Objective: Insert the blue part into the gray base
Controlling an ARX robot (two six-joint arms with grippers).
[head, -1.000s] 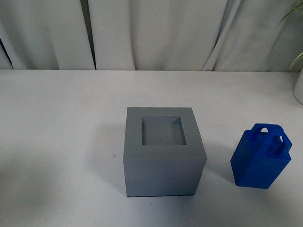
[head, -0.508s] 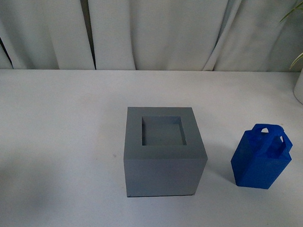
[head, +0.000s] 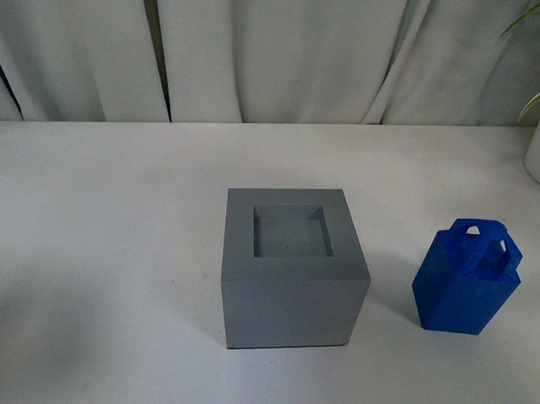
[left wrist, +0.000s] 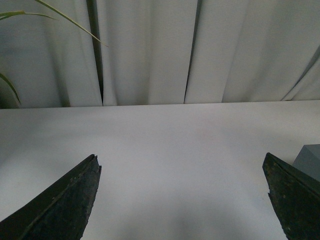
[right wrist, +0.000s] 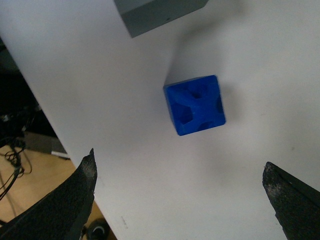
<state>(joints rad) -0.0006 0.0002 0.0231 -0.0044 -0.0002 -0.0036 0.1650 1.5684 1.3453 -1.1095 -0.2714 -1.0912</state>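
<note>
On the white desk [head: 100,249], right of the gray base [head: 292,269], stands the bright blue part [head: 467,278], upright, tapered, loop-handled; left tool [left wrist: 180,157] and right tool [right wrist: 179,159] gape empty.

We found the gray base [head: 294,269] standing flat on the white table [head: 100,249] near the middle of the front view. It was a matte gray cube with thick walls and a square recess in its top face, and we could see the recess's flat floor. To its right and clearly apart stood the blue part [head: 467,280], bright blue, upright, taller than wide and narrower than the cube. One vertical edge was turned toward us, and its tapered top ended in arched loops. In the right wrist view we looked down on the blue part [right wrist: 196,105], with a corner of the gray base [right wrist: 160,12] nearby, not touching it.
</note>
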